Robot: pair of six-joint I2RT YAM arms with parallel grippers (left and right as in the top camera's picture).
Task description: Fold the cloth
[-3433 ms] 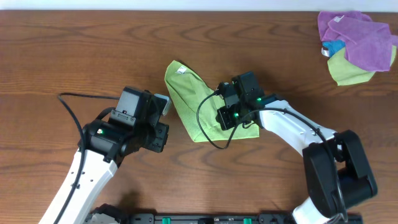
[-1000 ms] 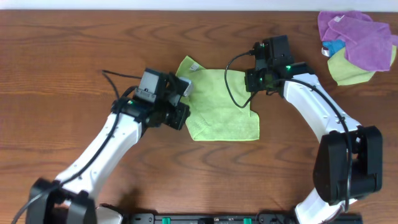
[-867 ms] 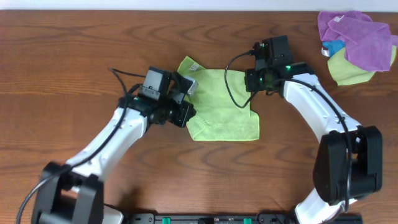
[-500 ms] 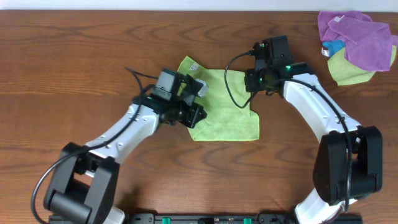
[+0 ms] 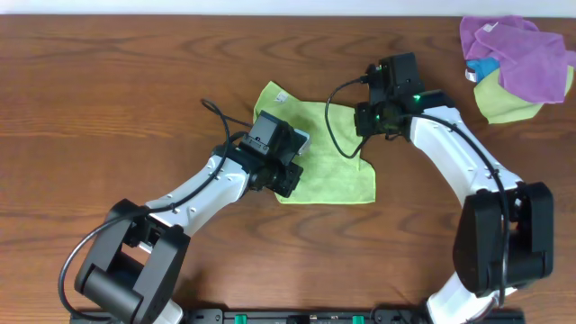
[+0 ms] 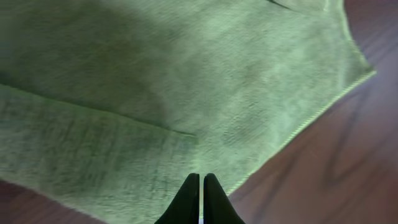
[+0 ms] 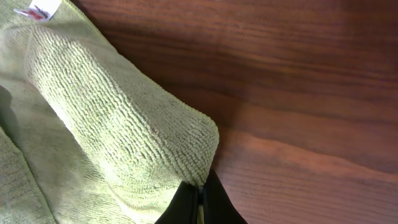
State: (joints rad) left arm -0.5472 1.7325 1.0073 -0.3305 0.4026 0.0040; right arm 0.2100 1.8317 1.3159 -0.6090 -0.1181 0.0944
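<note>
The light lime-green cloth [image 5: 331, 162] lies spread on the wooden table in the overhead view, its white tag [image 5: 281, 96] at the back left corner. My right gripper [image 5: 369, 128] is shut on the cloth's right back corner; in the right wrist view [image 7: 201, 186] the pinched edge [image 7: 124, 130] rises from the fingers, with the tag [image 7: 37, 9] at top left. My left gripper [image 5: 288, 178] is over the cloth's left part. In the left wrist view [image 6: 201, 182] its fingers are shut with nothing between them, just above the cloth [image 6: 186, 74] near its edge.
A purple cloth [image 5: 517, 52] is bunched with a yellower-green cloth [image 5: 502, 101] and a small blue thing [image 5: 483, 69] at the far right back. Bare wood [image 5: 108, 81] surrounds the cloth on the left and front.
The right gripper earlier pulled the corner up and right, spreading the cloth, and has since stayed still. The left arm has moved right, onto the cloth's left part.
</note>
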